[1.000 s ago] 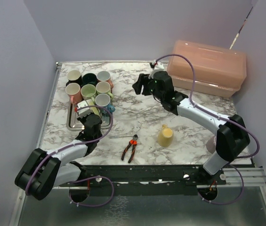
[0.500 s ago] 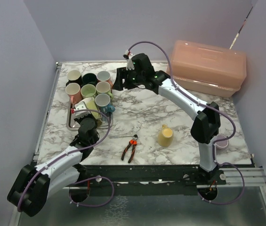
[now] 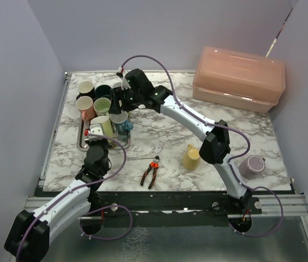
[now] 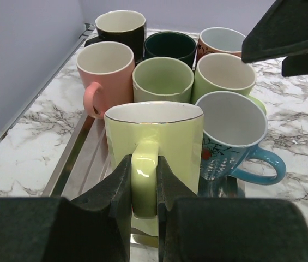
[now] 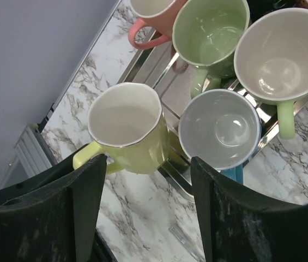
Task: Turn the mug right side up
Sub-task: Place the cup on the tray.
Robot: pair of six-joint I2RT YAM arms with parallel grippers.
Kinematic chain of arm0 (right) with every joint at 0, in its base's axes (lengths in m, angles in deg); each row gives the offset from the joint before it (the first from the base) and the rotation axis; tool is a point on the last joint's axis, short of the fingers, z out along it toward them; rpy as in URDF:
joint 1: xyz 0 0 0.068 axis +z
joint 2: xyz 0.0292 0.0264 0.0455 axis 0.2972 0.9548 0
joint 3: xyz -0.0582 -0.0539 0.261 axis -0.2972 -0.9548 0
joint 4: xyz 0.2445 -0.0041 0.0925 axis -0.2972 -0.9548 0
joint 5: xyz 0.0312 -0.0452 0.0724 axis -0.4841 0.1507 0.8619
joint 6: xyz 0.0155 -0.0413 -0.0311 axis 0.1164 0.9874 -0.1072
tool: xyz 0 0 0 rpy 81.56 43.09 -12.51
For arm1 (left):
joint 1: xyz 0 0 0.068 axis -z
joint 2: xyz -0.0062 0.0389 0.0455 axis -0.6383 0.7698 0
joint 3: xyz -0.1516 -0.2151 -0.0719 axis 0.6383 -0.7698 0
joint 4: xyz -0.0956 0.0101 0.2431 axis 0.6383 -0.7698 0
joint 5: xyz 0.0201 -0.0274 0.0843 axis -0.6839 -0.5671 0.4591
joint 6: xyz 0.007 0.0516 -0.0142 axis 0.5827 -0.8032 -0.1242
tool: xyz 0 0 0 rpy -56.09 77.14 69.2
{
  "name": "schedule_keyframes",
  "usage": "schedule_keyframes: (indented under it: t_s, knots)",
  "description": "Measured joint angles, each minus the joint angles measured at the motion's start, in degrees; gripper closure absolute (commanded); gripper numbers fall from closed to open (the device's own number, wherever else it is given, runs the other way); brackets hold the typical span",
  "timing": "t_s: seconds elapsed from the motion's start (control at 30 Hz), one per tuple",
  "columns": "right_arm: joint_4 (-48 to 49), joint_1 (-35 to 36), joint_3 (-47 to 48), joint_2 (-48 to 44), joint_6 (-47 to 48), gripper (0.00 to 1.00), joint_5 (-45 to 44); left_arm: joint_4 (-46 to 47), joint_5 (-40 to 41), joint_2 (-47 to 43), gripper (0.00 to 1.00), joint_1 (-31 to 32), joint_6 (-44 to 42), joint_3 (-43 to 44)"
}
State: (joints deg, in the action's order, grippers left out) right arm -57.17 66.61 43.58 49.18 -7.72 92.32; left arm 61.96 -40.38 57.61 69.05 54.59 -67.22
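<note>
— So where is the lime mug point(image 4: 154, 131)?

— At the near edge of the metal tray point(image 4: 83, 158), upright with its mouth facing up and its handle pointing away from the tray. I cannot tell whether its base rests on the tray.

— And what holds it?

— The left gripper point(image 4: 143, 170), which is pinching the handle between its two fingers.

— What stands next to it?

— A blue-handled mug point(image 4: 227, 136) just to its right. Behind them, six more mugs stand mouth-up on the tray, a pink one point(image 4: 104, 71) among them.

— And the right gripper point(image 5: 145, 161)?

— It hangs above the tray with its fingers spread wide and nothing between them, looking down at the lime mug and the blue-handled one.

— Is anything off the tray?

— Red-handled pliers point(image 3: 151, 171) lie right of the tray. A yellow mug point(image 3: 191, 158) sits further right and a purple one point(image 3: 251, 166) further still. A pink box point(image 3: 240, 78) is at the far right corner.
</note>
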Motion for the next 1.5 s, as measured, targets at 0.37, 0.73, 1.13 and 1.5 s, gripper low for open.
schedule_keyframes:
  t_s: [0.37,0.73,1.13,1.5]
  knots:
    - [-0.17,1.75,1.01,4.24,-1.20,0.34,-0.94,-1.97,-2.58,-4.24,1.00,0.00,-5.79,-1.03]
    - [-0.11,3.65,3.15,5.75,-2.75,0.41,-1.81,-2.73,-5.27,-9.09,1.00,0.00,-8.33,-1.42]
    - [-2.80,3.93,5.73,6.71,-4.31,0.46,-2.05,-2.95,-10.45,-10.62,1.00,0.00,-14.49,-1.64]
    - [-5.49,3.93,5.79,6.73,-4.48,0.52,-3.02,-1.03,-11.26,-6.93,1.00,0.00,-19.52,-1.64]
